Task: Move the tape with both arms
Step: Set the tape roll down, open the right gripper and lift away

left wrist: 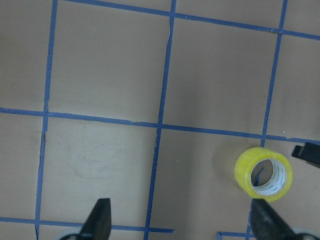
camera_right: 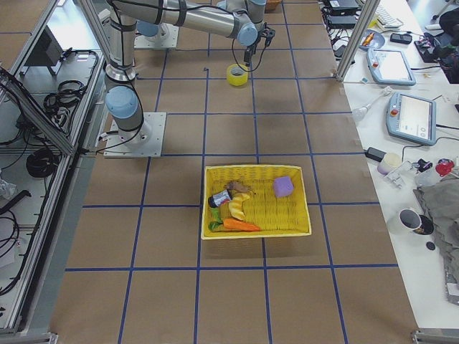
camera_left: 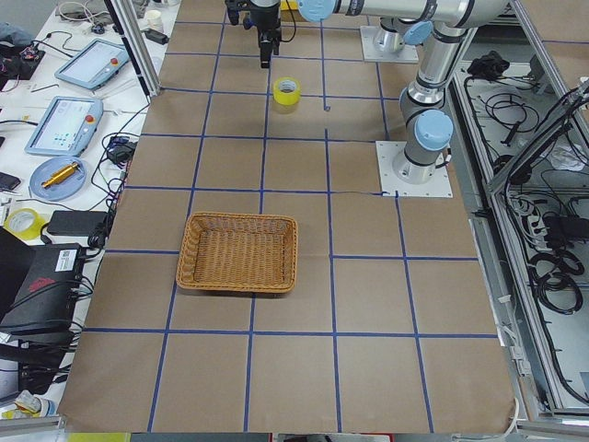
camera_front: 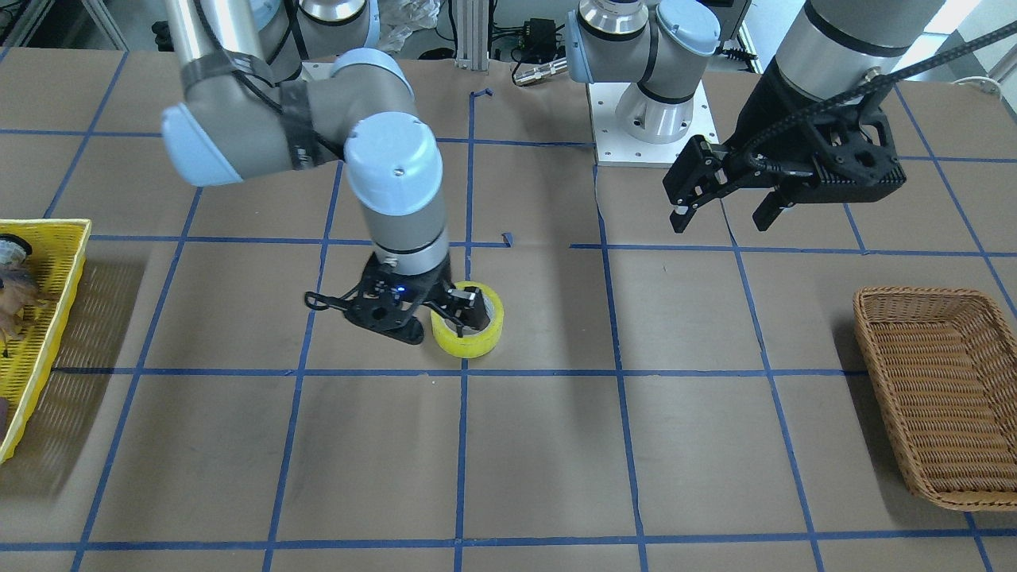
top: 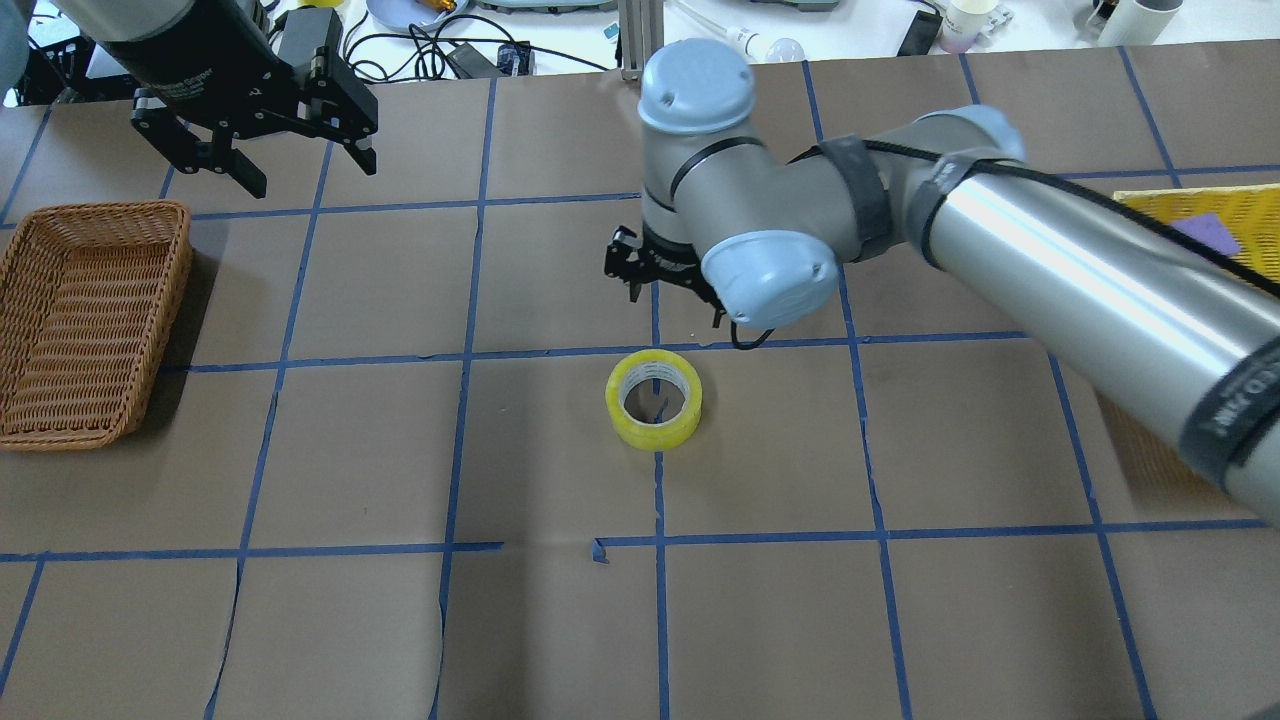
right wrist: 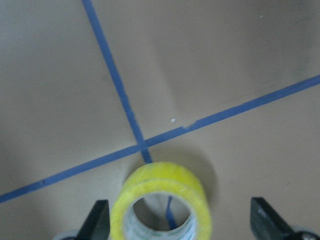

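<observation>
The yellow tape roll [top: 628,413] lies flat on the brown table near its middle, on a blue grid line. It also shows in the front view [camera_front: 486,340], the left wrist view [left wrist: 245,170] and the right wrist view [right wrist: 162,181]. My right gripper [top: 675,305] hovers just above the roll and a little to its far side. It is open and empty, and both fingers frame the roll in the right wrist view [right wrist: 182,222]. My left gripper [top: 312,178] is open and empty, raised above the table's far left, well away from the tape.
A brown wicker basket [top: 110,207] stands at the left edge below my left gripper. A yellow basket [camera_right: 254,168] holding several items stands on the right side, under my right arm. Cables and devices lie beyond the table's far edge.
</observation>
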### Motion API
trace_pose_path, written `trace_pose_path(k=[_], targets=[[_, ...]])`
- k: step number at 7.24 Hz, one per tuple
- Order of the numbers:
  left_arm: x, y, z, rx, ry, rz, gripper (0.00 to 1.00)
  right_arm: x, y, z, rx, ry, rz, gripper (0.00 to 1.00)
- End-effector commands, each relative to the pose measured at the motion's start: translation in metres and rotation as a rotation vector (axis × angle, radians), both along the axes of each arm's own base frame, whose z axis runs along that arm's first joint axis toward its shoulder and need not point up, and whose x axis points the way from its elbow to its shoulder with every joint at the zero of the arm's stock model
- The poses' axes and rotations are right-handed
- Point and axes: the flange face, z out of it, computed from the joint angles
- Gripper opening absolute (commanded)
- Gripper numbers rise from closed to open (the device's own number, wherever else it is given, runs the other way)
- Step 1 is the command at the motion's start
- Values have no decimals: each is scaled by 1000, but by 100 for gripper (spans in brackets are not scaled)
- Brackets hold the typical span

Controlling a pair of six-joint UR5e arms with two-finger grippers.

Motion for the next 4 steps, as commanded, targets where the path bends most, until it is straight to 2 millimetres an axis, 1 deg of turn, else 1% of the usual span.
trace_pose_path(k=[1,2,3,4], targets=[[-3,-19,-28,13,2,8,100,-119,-12,57,-4,36,101,100],[-19,-29,-65,12,10,6,100,-154,-2,75,31,45,172,100],[-72,-27,-116,-29,6,-30,100,-185,7,92,56,74,304,100],[-134,3,-155,-36,12,-23,100,-199,18,120,16,147,353,100]])
